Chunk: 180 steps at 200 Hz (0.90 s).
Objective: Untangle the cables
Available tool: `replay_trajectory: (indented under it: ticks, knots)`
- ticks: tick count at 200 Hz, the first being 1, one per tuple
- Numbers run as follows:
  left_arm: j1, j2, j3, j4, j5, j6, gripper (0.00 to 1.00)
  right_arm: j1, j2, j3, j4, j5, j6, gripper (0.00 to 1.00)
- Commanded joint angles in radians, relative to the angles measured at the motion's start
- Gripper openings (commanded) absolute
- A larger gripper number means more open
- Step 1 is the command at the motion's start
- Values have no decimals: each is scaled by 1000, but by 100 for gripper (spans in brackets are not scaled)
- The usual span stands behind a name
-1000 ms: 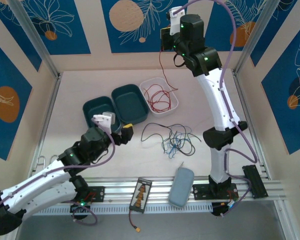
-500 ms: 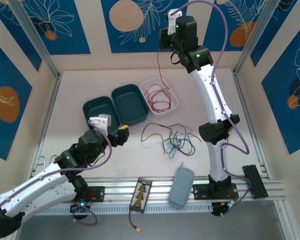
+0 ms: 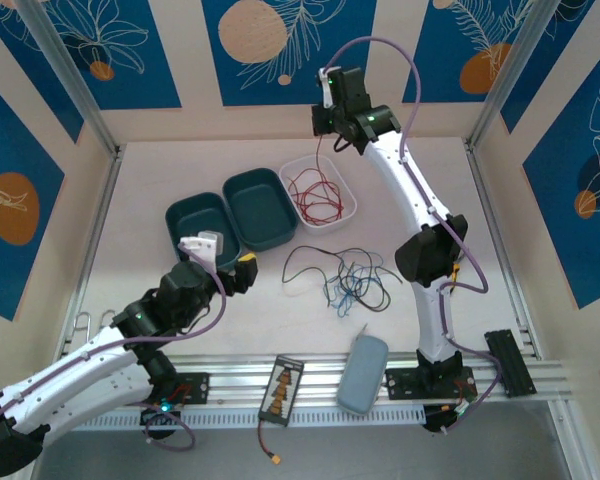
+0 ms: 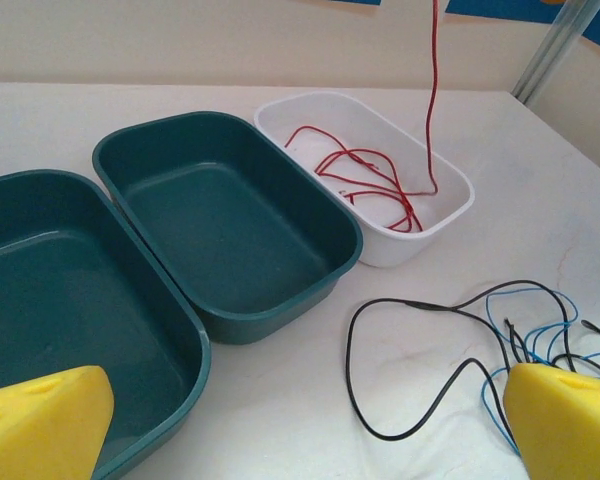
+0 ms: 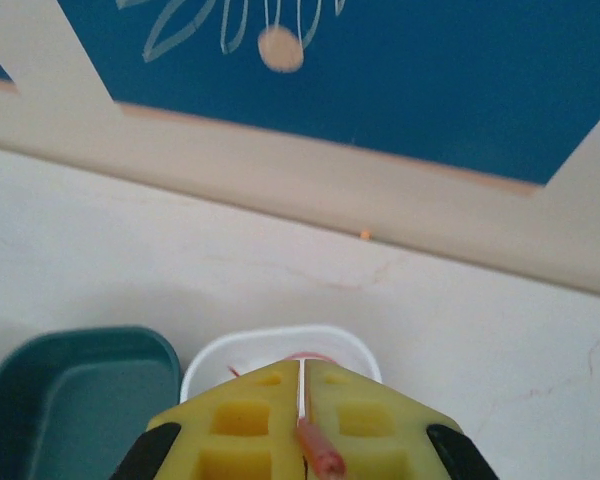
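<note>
left jaws: spread wide and holding nothing, well above the desk (image 3: 180, 160) just in front of the teal trays (image 3: 226, 203).
black and blue cables (image 3: 345, 280): a loose tangle on the desk, right of the left jaws.
red cable (image 3: 315, 198): coiled in the white tray (image 4: 400, 248), with one strand rising straight up.
right jaws: pinched closed on that red strand, high above the white tray.

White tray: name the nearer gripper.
Right. The right gripper hangs above the white tray, shut on a red cable; the left gripper sits open, front-left of it.
</note>
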Motion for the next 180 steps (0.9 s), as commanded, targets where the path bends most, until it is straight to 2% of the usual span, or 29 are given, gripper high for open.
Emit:
replay_trajectory:
  ticks: [1, 62, 122, 180]
  knots:
    - [12, -6, -11, 15, -20, 3, 100, -6, -22, -41, -28, -24, 48, 0]
    - [12, 17, -10, 24, -2, -5, 100, -7, 70, -37, -52, -84, 147, 0]
    - [12, 21, -16, 25, 24, -22, 100, -1, 183, -8, -74, 109, 210, 0]
    - [14, 25, -20, 29, 29, -20, 100, -2, 237, -32, -94, 185, 220, 0]
